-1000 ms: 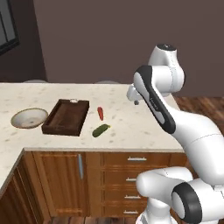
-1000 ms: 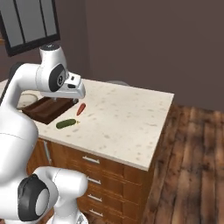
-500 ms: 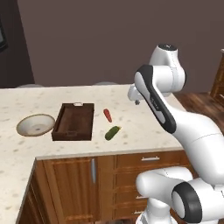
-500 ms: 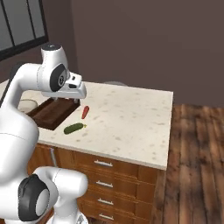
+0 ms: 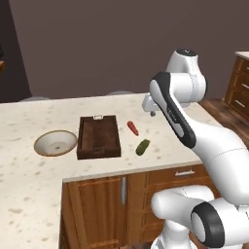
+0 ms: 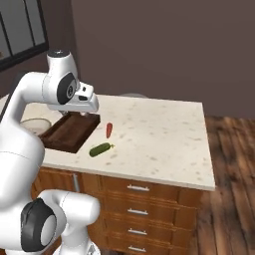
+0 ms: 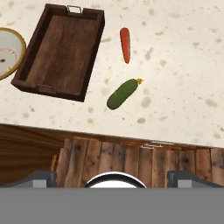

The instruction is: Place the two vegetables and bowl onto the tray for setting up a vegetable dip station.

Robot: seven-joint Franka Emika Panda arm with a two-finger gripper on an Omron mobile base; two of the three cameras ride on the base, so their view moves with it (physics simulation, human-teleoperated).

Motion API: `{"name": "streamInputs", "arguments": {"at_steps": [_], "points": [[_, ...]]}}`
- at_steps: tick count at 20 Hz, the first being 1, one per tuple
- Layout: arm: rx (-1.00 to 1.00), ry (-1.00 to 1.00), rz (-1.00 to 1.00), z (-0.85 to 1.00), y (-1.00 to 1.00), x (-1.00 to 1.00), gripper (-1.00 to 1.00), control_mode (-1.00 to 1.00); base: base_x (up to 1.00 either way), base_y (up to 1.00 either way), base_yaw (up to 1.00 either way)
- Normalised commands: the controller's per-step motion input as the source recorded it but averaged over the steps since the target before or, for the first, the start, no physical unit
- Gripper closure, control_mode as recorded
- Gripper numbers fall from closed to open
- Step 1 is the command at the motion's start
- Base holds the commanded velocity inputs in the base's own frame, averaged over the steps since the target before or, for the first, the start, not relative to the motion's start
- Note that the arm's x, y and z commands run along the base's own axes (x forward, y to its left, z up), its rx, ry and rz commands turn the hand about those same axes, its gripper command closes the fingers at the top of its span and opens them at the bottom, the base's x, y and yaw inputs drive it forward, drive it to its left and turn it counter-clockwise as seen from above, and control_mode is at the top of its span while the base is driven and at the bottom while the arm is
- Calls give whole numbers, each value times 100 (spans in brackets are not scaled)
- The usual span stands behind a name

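The dark-brown wooden tray (image 5: 98,137) lies on the pale counter, with nothing in it (image 7: 61,54). Left of it rests the tan-rimmed bowl (image 5: 55,143), which is cut off by the left edge of the hand view (image 7: 6,50). Right of the tray lie the slim red vegetable (image 5: 132,128) (image 7: 125,44) and, nearer the front edge, the dark-green cucumber (image 5: 142,147) (image 7: 122,93). My gripper (image 5: 151,113) hangs high over the floor, in front of the counter. It is open, its tips (image 7: 113,179) set wide apart with nothing between them.
The speckled counter (image 6: 159,134) stretches to the right of the vegetables. Wooden cabinets and drawers (image 6: 137,199) sit under its front edge. A wood floor (image 6: 229,189) lies to the right. A dark wall stands behind.
Both base views have shifted, so the base has driven along the counter. The tray, bowl and vegetables lie as before, and the arm holds its pose with the gripper open.
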Motion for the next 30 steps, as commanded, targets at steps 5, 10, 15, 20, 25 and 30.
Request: {"name": "streamInputs", "arguments": {"at_steps": [5, 10, 15, 20, 25, 30], "points": [[0, 0, 0, 0, 0, 0, -100, 100, 0, 58, -21], [0, 0, 0, 0, 0, 0, -100, 100, 3, 56, -16], [0, 0, 0, 0, 0, 0, -100, 100, 19, 51, -10], [0, 0, 0, 0, 0, 0, -100, 100, 36, 25, -6], [0, 0, 0, 0, 0, 0, -100, 100, 33, 12, 0], [0, 0, 0, 0, 0, 0, -100, 100, 27, 13, 0]]}}
